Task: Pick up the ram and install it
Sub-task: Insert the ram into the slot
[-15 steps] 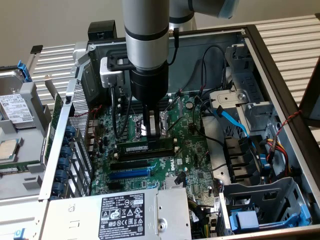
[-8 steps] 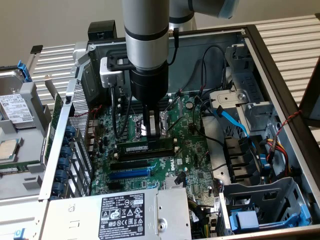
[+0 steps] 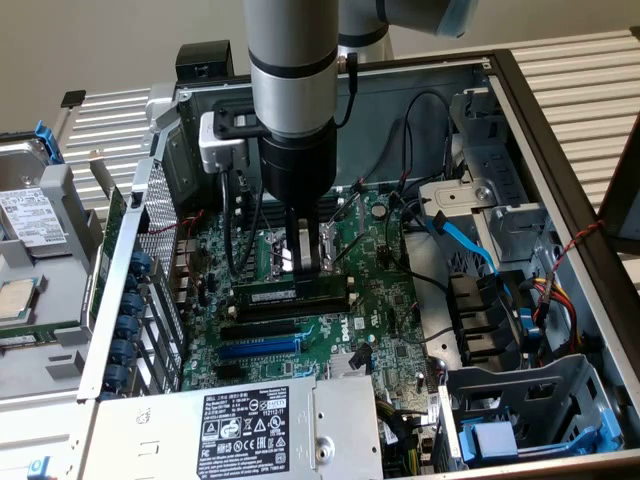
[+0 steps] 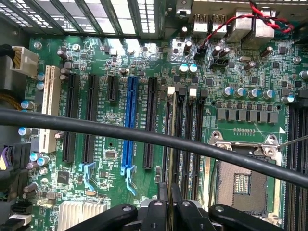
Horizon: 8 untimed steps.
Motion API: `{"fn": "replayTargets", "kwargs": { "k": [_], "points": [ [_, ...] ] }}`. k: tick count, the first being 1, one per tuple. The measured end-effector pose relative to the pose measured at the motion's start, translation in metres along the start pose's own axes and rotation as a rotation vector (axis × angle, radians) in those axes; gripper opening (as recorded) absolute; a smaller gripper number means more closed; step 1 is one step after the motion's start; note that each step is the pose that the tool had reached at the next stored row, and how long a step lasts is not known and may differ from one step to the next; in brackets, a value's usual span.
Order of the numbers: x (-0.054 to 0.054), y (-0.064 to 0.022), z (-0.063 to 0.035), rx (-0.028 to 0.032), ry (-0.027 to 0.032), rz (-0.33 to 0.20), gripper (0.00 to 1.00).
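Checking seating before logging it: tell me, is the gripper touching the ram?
Touching. In the exterior view, the gripper comes straight down onto the ram's top edge in the memory slots, with no gap showing between them.

Plain pale wall (image 3: 100, 40), slatted surface (image 3: 580, 70)

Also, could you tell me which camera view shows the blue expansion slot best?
The wrist view: the blue expansion slot faces the camera nearly whole, crossed only by a black cable. The exterior view shows it obliquely, among black slots.
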<state>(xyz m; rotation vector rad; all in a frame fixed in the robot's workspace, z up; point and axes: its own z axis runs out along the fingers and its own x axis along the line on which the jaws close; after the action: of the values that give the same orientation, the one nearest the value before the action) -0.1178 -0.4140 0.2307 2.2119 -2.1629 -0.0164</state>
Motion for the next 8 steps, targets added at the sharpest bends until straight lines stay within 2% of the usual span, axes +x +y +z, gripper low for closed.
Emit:
{"fn": "replayTargets", "kwargs": {
  "k": [8],
  "points": [
    [0.0008,-0.0002,0.0,0.0034,0.0002,0.0,0.13]
  ]
}}
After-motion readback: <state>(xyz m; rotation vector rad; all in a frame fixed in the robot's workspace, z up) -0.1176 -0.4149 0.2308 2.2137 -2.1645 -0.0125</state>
